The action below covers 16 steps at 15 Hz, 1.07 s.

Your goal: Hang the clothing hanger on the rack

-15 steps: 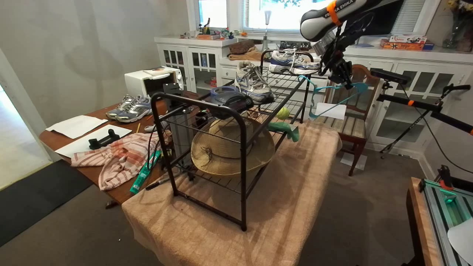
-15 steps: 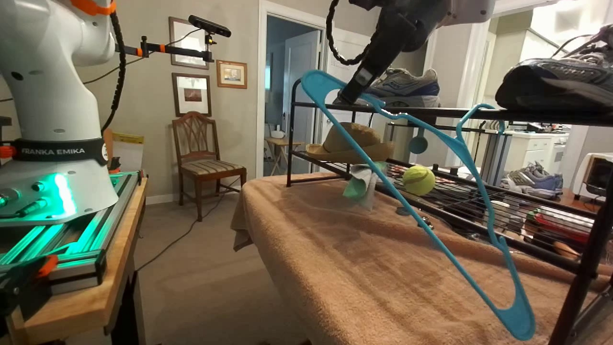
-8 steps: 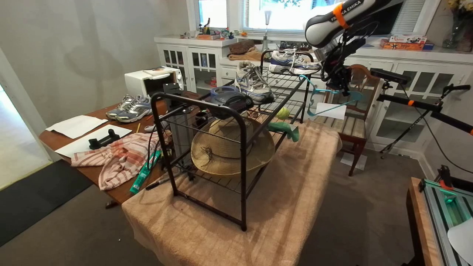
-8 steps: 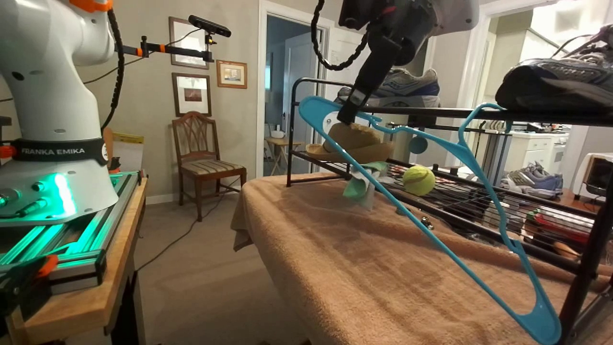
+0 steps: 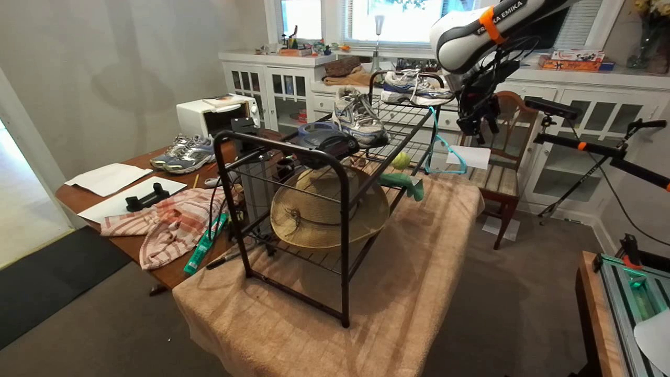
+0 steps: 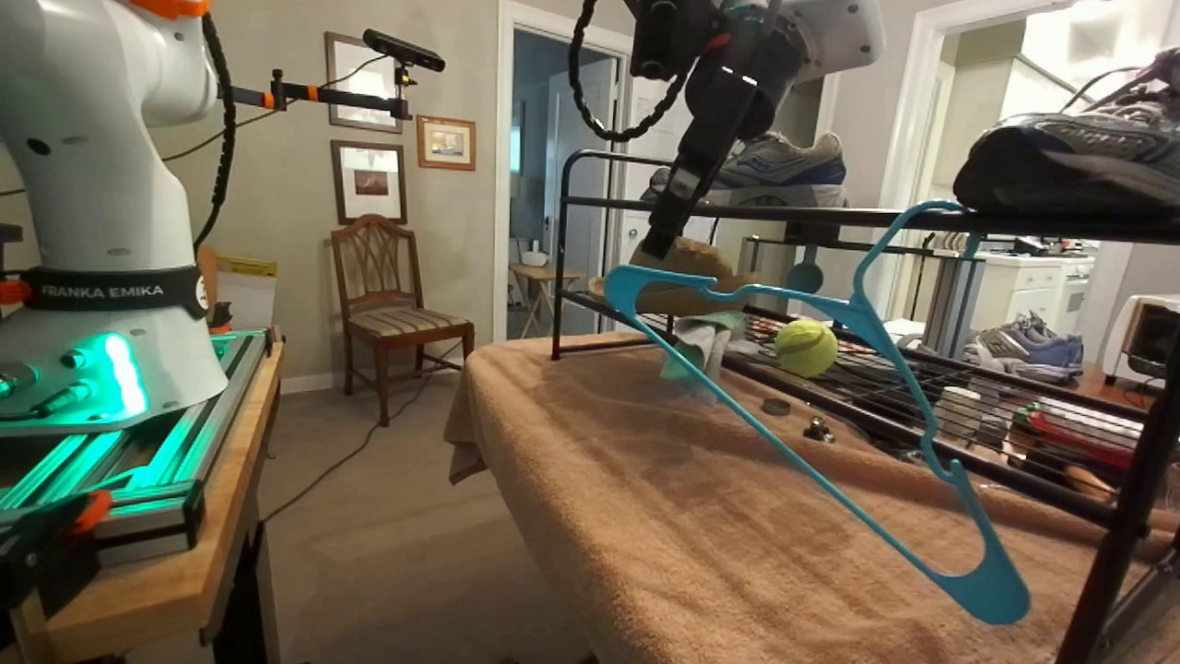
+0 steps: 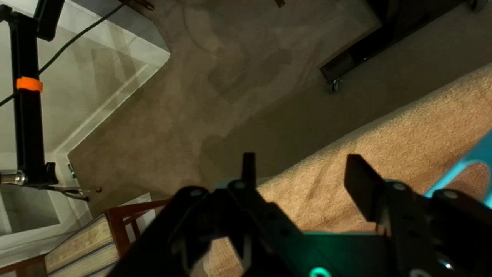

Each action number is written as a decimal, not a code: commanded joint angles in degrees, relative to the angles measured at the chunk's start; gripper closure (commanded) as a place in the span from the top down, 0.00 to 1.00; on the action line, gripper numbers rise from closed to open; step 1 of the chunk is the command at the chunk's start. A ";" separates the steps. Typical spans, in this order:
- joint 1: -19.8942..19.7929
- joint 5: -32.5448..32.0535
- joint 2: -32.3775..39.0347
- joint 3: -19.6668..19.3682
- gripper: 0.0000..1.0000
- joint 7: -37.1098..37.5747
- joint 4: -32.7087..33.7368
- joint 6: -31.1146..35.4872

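One hanger [image 6: 865,318] hooked onto one rack [image 6: 848,218], near side; two shoes [image 6: 1069,175] atop. Gripper [image 7: 301,167]: two fingers [image 7: 363,184] spread apart.

Bright window [image 5: 400,23] above white cabinets [image 5: 264,84]

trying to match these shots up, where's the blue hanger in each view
In an exterior view: blue hanger, upper half, right of centre.
In an exterior view: blue hanger, centre to lower right.
Wrist view: part of the blue hanger, at the right edge.
Landmark in all three: tan towel.
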 commanded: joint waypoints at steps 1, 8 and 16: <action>2.54 -3.61 -5.69 -0.64 0.94 4.28 -6.85 5.57; 5.86 -11.90 -15.56 0.70 1.00 7.71 -16.69 11.90; 7.45 -6.18 -33.99 4.07 1.00 -6.73 -29.71 18.85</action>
